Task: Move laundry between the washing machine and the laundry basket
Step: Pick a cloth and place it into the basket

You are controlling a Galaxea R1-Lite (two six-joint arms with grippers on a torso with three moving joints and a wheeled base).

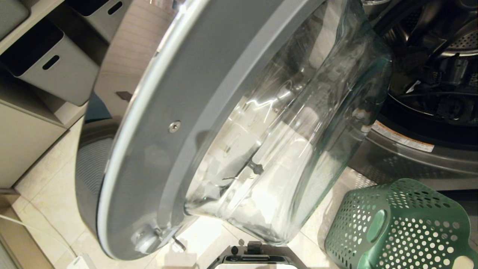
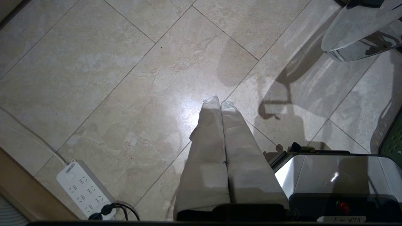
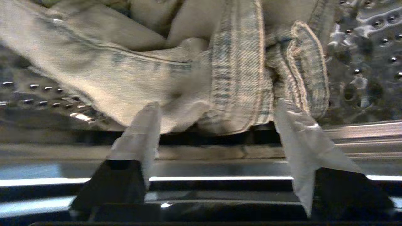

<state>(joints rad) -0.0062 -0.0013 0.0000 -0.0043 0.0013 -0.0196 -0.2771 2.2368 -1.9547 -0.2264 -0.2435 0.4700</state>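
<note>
1 garment logged: laundry (image 3: 194,78), pale denim-like w/ stitched seams, lay crumpled on the perforated drum floor of the washing machine (image 1: 429,93), just inside the drum's front lip.

Item 2, right gripper (image 3: 216,110): at the drum mouth, fingers (image 3: 141,131) spread wide, one either side of a folded seam band. Nothing gripped; the cloth sat between and just past the tips. Whether the tips touched fabric could not be told.

Item 3, left gripper (image 2: 221,103): parked, pointed down at the floor tiles (image 2: 110,78), fingers pressed together, holding nothing. Power strip (image 2: 83,190) lay near a wooden edge, well apart from it.

Item 4, door (image 1: 224,130): swung fully open, glass bowl filling most of the head view; drum opening visible beyond it at upper right.

Item 5, laundry basket (image 1: 399,228): green, perforated, on the floor just below the machine front, near the door's lower edge. Its inside was not visible, so contents unknown.

Step, judged: reach-in stage of a machine-to-basket transfer, pre-grasp. Next move prob. needs a short advance so the seam band sits deep between the fingers, then a firm close on the thick fold, then a lift clear of the lip w/o snagging, toward the basket.
</note>
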